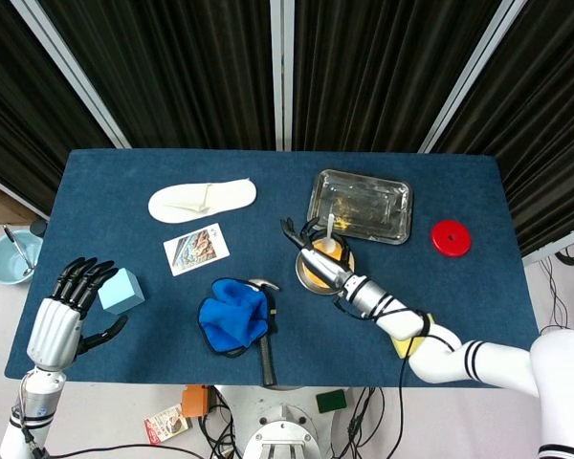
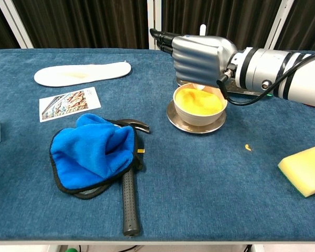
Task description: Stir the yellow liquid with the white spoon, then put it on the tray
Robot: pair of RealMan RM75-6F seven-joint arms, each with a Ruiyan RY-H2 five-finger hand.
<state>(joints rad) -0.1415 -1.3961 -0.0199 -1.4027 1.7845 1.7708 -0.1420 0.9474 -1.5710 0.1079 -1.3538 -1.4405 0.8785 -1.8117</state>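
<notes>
Spoon in the bowl
My right hand (image 2: pixel 199 58) grips the white spoon (image 1: pixel 327 230) above the yellow liquid (image 2: pixel 198 101); left hand (image 1: pixel 69 311) open.

right hand (image 1: pixel 311 251) over the bowl of yellow liquid (image 1: pixel 325 265), holding white spoon (image 1: pixel 328 229) w/ handle sticking up toward the metal tray (image 1: pixel 361 205). left hand (image 1: pixel 67 308) at table's near-left edge, fingers spread, holding nothing, just beside light blue block (image 1: pixel 121 291).
</notes>
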